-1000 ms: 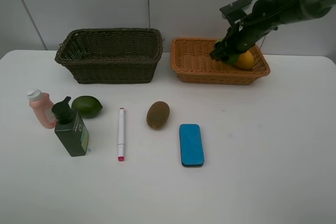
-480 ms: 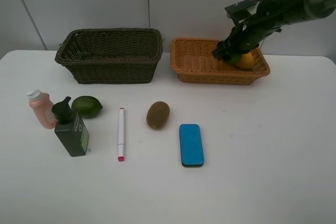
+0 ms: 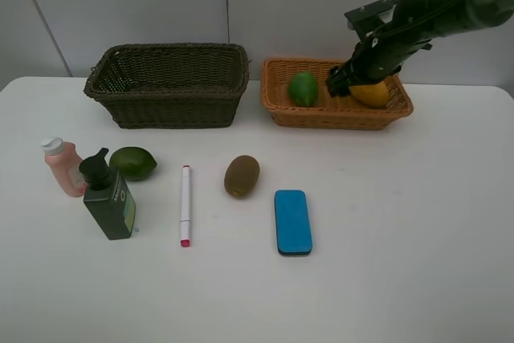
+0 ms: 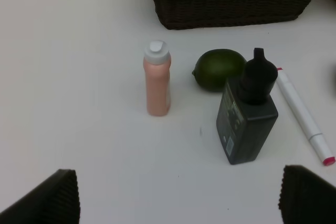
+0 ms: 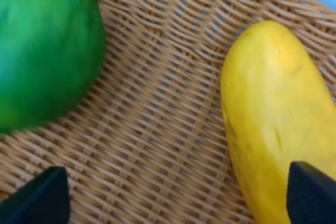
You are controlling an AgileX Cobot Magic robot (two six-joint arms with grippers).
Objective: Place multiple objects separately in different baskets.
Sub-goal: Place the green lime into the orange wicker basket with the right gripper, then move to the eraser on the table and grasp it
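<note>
In the light orange basket (image 3: 337, 118) lie a green round fruit (image 3: 303, 88) and a yellow mango (image 3: 373, 93). My right gripper (image 3: 340, 83) hangs open well above the basket floor (image 5: 157, 129), between the green fruit (image 5: 42, 51) and the mango (image 5: 273, 114), gripping neither. The dark olive basket (image 3: 169, 110) holds nothing I can see. On the table lie another green fruit (image 3: 132, 163), a pink bottle (image 3: 63, 166), a dark green pump bottle (image 3: 108, 196), a white marker (image 3: 185, 205), a kiwi (image 3: 242, 175) and a blue eraser (image 3: 292, 221). My left gripper (image 4: 178, 198) is open and empty above the table.
The left wrist view shows the pink bottle (image 4: 157, 85), the green fruit (image 4: 218, 69), the pump bottle (image 4: 247, 121) and the marker (image 4: 304, 116) standing close together in front of the dark basket (image 4: 231, 3). White table surface stretches along the front and right.
My right gripper has opened, and the green fruit now lies in the left part of the orange basket, apart from the gripper. The rest has not moved.
</note>
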